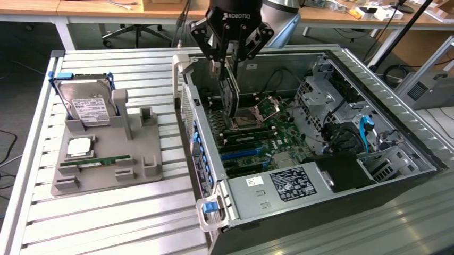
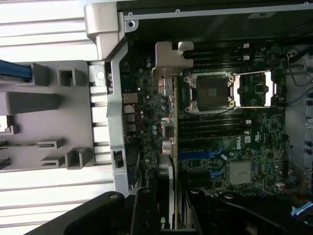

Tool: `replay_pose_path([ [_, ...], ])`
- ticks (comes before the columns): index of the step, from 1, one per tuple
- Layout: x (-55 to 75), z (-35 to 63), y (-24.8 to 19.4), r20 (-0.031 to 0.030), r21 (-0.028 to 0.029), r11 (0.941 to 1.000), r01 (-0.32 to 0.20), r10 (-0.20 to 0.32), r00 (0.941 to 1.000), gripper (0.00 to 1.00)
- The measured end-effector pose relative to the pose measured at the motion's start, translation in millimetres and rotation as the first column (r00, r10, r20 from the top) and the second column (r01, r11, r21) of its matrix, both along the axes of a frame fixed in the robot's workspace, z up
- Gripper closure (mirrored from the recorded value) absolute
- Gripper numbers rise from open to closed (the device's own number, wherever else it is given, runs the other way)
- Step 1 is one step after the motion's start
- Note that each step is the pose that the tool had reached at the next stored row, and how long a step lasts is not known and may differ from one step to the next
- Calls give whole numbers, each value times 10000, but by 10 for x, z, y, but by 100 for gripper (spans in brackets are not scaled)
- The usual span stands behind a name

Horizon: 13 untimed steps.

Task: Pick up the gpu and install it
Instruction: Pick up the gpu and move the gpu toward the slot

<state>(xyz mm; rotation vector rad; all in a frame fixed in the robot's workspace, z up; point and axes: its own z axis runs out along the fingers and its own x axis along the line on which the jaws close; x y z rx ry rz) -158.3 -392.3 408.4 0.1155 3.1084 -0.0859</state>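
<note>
The gpu (image 1: 230,101) hangs edge-down inside the open computer case (image 1: 397,106), over the motherboard (image 1: 277,135) near the CPU socket. My gripper (image 1: 228,62) is shut on its upper edge. In the wrist view the gpu (image 2: 167,169) appears edge-on, running from between my fingers (image 2: 146,208) to its silvery end bracket (image 2: 170,59) near the case's rear wall. Blue expansion slots (image 2: 203,155) lie on the board beside the card's line, and the card is still above the board.
On the slatted table at the exterior view's left sits a grey holder (image 1: 145,167) with a hard drive in a blue frame (image 1: 85,103), a CPU chip (image 1: 78,147) and a green RAM stick (image 1: 95,161). The power supply (image 1: 291,186) and drive cage (image 1: 333,95) crowd the case.
</note>
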Motion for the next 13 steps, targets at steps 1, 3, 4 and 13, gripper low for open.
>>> replay_pose_path([
  [1, 4, -3, -3, 0, 0, 10000, 1, -1, 10000, 73],
  [3, 14, -10, -8, 0, -1, 10000, 0, 0, 10000, 73],
  [4, 23, -16, -12, 0, -1, 10000, 1, -1, 10000, 73],
  [13, 110, -66, -31, 0, -9, 10000, 0, 0, 10000, 73],
])
